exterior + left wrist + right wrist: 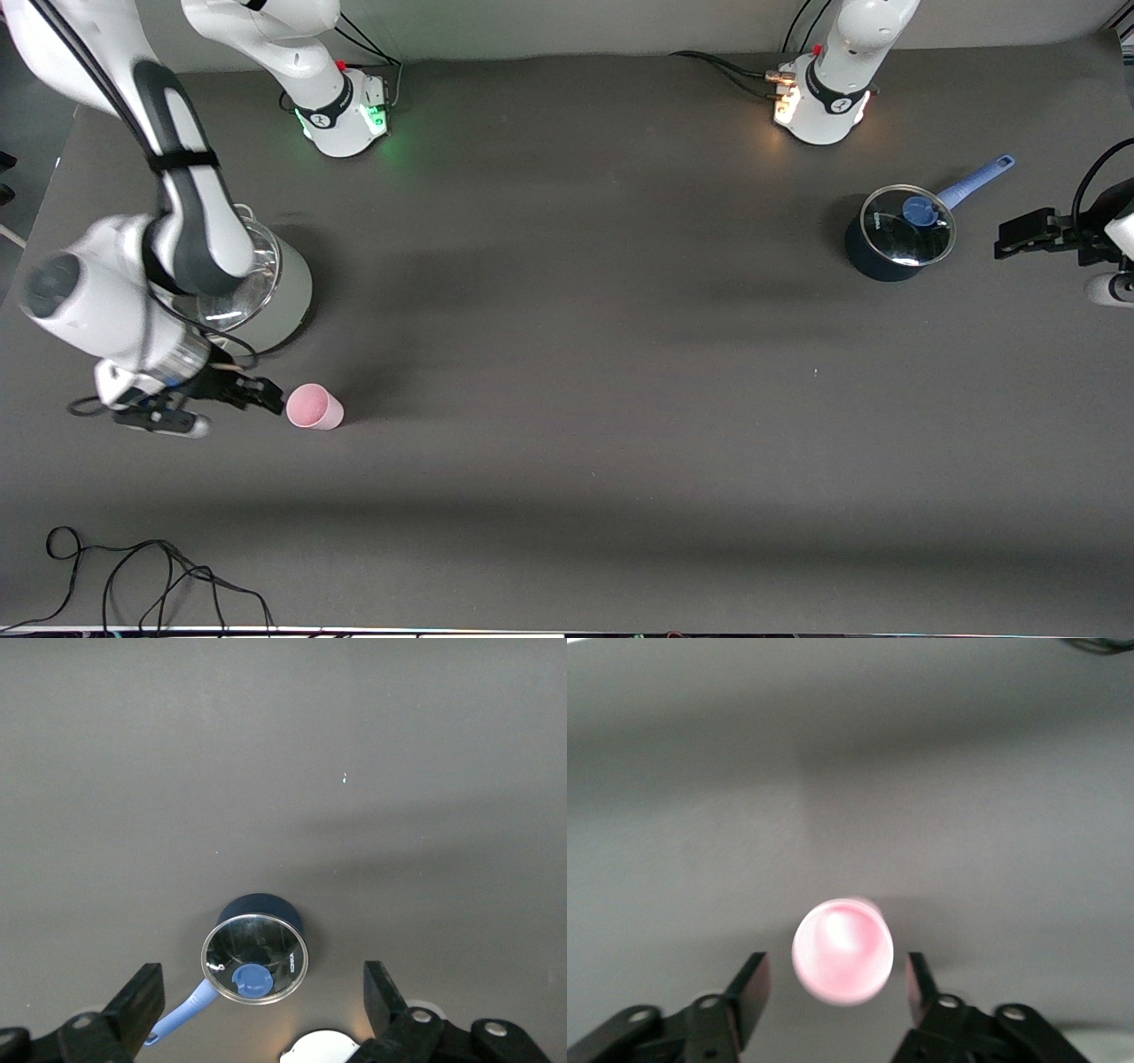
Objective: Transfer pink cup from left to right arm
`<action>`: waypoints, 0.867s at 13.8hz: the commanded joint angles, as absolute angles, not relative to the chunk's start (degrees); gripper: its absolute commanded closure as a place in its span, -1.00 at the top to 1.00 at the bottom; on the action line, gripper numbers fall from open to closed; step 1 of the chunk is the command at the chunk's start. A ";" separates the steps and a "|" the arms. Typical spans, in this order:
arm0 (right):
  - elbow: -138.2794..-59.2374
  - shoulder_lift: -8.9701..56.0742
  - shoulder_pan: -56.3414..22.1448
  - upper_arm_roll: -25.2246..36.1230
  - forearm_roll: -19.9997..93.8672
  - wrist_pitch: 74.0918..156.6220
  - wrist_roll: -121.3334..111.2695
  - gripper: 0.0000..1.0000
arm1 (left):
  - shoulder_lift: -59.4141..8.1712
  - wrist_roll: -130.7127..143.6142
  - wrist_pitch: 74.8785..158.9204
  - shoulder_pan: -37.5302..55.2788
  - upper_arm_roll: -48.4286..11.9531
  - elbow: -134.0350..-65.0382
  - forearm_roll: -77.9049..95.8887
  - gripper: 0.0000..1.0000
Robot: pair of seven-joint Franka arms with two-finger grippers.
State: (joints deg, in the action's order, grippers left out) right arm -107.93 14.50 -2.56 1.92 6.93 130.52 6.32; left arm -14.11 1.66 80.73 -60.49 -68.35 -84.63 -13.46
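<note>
Small pale pink plastic cup [314,408] stands upright on the dark grey table [576,354], nearer the front camera than the grey pot with glass lid [266,283]; right gripper [257,392] just beside the cup, left gripper [1019,237] beside the dark blue saucepan [895,239]. Left wrist view: fingers [142,1001] apart, empty, saucepan [255,948] past them. Right wrist view: cup [842,950] between spread fingers [750,985], not clamped.

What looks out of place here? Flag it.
Nothing looks tipped over: the pink cup stands upright on the table, mouth up, near the open right gripper. The lidded blue saucepan stands upright beside the open left gripper.
</note>
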 commanded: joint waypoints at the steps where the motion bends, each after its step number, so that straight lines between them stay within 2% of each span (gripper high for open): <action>1: -105.57 6.71 -2.72 2.20 5.72 118.35 6.07 1.00 | -9.32 5.26 84.71 -61.52 -67.85 -88.85 -13.10 0.99; 4: -97.15 0.89 -2.72 2.11 2.72 99.64 5.89 1.00 | -7.65 6.15 87.09 -61.52 -67.59 -91.49 -13.01 0.99; 5: -94.07 -0.08 -2.81 2.11 2.72 94.97 6.06 1.00 | -7.04 5.72 87.19 -60.74 -65.59 -91.49 -12.14 0.99; 6: -91.17 -0.96 -2.81 2.11 2.72 91.18 6.15 1.00 | -5.73 5.10 87.45 -57.51 -61.04 -91.49 -9.34 0.99; 8: -86.24 -1.32 -2.81 2.11 2.64 85.89 6.24 1.00 | -2.83 3.09 88.15 -45.50 -46.30 -92.02 -5.38 0.99; 12: -86.92 0.17 -2.64 2.20 2.20 85.08 5.89 1.00 | -1.41 2.11 88.51 -25.37 -25.28 -92.55 -3.61 0.99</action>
